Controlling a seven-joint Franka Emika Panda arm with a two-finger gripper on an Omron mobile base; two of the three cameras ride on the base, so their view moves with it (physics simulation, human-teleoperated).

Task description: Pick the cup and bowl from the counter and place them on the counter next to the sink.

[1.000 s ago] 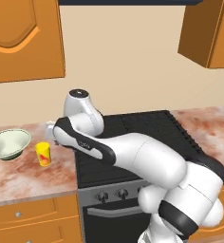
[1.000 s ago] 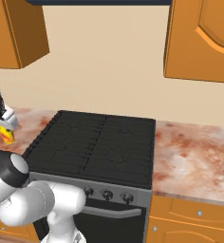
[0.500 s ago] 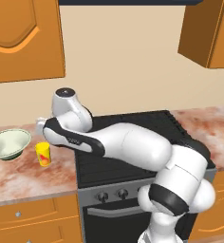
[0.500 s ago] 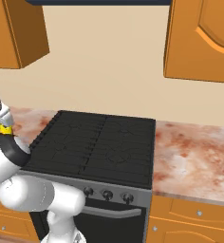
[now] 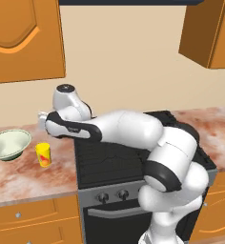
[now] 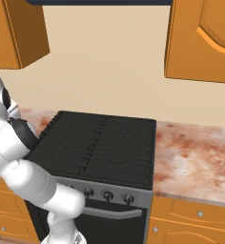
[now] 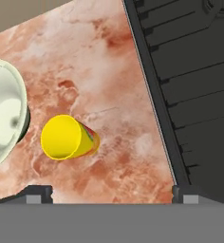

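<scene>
Hand view: cup (image 7: 66, 137) upright and hollow beside bowl (image 7: 4, 118) on counter (image 7: 109, 71).

One cup (image 5: 44, 155) and one bowl (image 5: 9, 144) stand on the counter (image 5: 19, 174) left of one stove (image 6: 102, 147). Several knobs (image 6: 107, 195) line the stove's front. Two upper cabinets (image 6: 200, 40) hang on the wall.

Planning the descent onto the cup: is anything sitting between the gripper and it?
Nothing visible does. In the hand view the cup stands on bare counter above the open fingertips; the bowl sits apart, beside it.
</scene>
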